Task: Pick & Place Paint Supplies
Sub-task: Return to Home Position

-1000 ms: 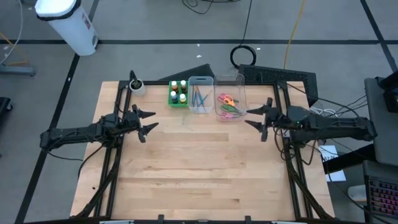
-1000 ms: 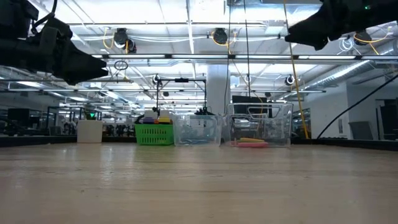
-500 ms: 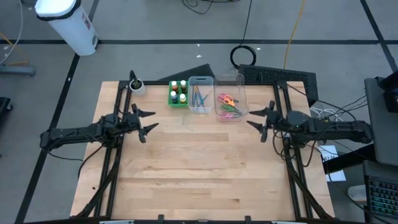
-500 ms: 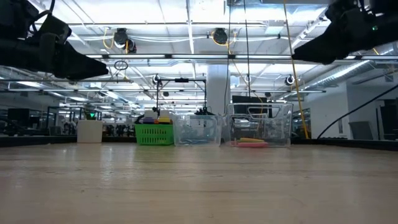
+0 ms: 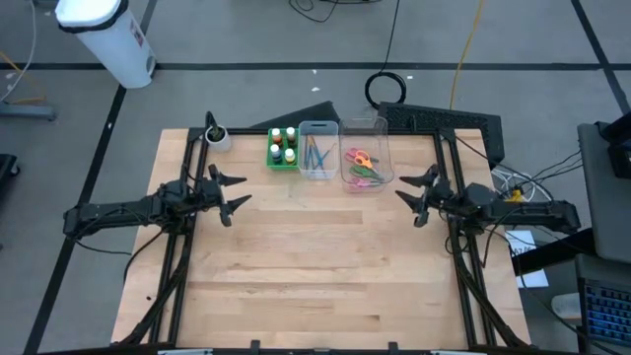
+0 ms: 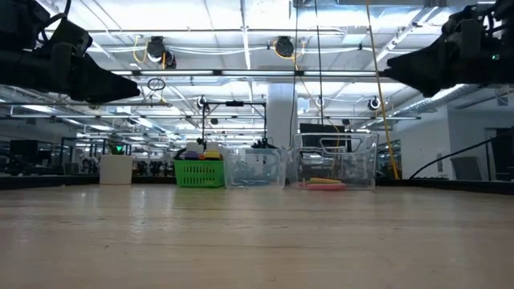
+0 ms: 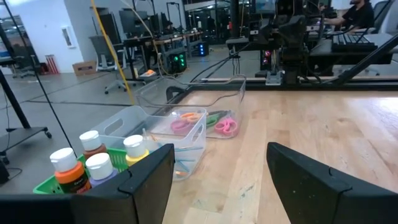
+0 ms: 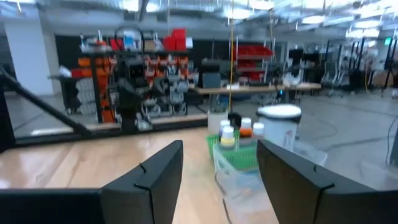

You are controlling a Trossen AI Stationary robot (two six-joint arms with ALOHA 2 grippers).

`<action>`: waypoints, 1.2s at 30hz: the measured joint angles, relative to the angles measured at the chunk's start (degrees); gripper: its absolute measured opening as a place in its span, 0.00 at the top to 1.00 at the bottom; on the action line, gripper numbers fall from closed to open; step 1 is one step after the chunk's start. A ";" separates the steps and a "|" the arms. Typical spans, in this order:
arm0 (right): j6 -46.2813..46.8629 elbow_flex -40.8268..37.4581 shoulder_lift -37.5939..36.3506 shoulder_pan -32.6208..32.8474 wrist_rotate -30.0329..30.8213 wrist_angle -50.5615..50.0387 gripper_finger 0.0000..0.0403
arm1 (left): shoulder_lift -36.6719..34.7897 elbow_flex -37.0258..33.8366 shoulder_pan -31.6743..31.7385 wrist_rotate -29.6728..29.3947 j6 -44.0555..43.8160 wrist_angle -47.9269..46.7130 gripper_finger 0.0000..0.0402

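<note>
High view: left gripper (image 5: 237,197) is hovering spread, empty, at left; far centre, paint bottles (image 5: 283,146) are standing in a green tray (image 5: 268,150), brushes (image 5: 315,156) and scissors (image 5: 361,164) lying in 2 clear bins (image 5: 318,124), light, slick, likely best pinched mid-body; right gripper (image 5: 410,195) is hanging released at right.

No text, brand, number or sign can be read in any view. The paint bottles (image 7: 93,163) show no legible labels, and the shelves (image 8: 245,62) in the room behind the bench (image 5: 315,266) are too blurred to make out.
</note>
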 joint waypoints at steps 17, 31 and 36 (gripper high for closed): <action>-5.80 -0.76 -7.53 0.02 -0.28 -10.25 0.51 | 0.00 0.00 -0.02 0.02 0.01 0.02 0.34; -7.38 -0.84 -7.04 0.04 -13.55 -11.62 0.51 | 0.00 0.00 -0.01 0.02 -0.01 0.00 0.34; -7.38 -0.84 -7.04 0.04 -13.57 -11.38 0.51 | 0.00 0.00 -0.01 0.02 0.01 0.00 0.34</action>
